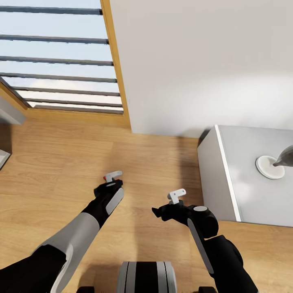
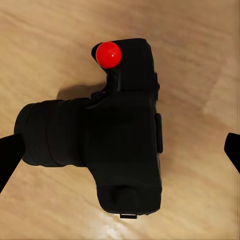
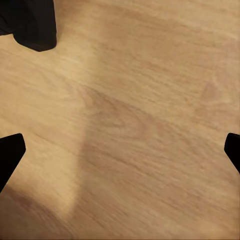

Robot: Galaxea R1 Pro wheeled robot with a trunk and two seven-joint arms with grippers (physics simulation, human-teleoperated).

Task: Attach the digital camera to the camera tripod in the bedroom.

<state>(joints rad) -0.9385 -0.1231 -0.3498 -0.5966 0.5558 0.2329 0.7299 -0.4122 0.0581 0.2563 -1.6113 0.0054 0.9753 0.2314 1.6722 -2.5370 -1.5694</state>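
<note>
Item: digital camera (image 2: 122, 132). Black, boxy body with a stubby lens barrel at one side and a round red button (image 2: 108, 54) on top; a matt finish is shown. It is seen in the left wrist view between the left gripper's fingertips (image 2: 9, 159), above the light wood floor (image 1: 61, 162). Whether it is actually clamped cannot be told, as no contact with the fingers is visible. In the head view only a red speck is seen at the left gripper (image 1: 112, 176).

Handling: judged rigid, light, somewhat smooth; the lens is best left untouched. Hold is best taken across the flat body sides, the underside left free for mounting.

Right gripper (image 1: 176, 196): spread wide, nothing held; bare floor is seen between its tips.

Surroundings: white cabinet (image 1: 228, 171), slatted window (image 1: 57, 57).
</note>
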